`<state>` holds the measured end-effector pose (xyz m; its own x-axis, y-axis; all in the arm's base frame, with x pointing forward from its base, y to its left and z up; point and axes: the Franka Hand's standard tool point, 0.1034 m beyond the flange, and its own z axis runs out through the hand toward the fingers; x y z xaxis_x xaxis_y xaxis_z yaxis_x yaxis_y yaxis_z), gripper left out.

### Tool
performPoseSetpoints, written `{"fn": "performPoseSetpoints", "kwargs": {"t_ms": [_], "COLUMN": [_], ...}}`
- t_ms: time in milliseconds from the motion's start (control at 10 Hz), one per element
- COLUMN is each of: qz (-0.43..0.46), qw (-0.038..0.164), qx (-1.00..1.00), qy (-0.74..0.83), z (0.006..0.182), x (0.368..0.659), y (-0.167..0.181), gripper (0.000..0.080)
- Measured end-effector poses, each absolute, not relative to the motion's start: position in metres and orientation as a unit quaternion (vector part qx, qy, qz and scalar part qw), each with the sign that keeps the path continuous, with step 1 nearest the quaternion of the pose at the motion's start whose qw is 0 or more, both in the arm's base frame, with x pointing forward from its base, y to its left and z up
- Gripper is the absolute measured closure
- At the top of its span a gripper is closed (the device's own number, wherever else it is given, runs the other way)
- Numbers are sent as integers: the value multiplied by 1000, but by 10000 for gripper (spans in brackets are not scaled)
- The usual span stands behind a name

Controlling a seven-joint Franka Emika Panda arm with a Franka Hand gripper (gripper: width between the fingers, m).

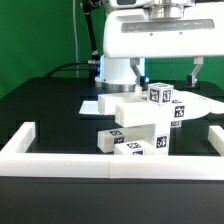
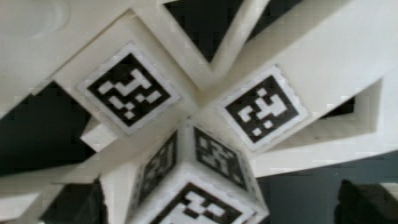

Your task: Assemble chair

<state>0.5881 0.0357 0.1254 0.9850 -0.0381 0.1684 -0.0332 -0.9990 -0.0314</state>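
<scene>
White chair (image 1: 140,120) parts sit stacked under the open claw (image 1: 167,75).

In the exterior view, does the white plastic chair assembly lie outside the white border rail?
No, the white plastic chair assembly stands on the black table behind the long white border rail, inside it.

Low frontal exterior view; wrist view close above the shared chair parts (image 1: 150,118).

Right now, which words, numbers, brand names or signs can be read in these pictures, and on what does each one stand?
None: no words, numbers or brand names are readable.
The only signs are black-and-white square tags on the white chair parts; these are patterns, not text.
</scene>
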Motion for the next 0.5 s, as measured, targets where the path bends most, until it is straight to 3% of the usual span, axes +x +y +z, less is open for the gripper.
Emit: {"fn": "performPoseSetpoints", "kwargs": {"t_ms": [500], "qz": [-84], "qw": [-4], "qx": [-985], "qy": [-151], "z": [125], "x": [587], "y": [31], "gripper": [150]}}
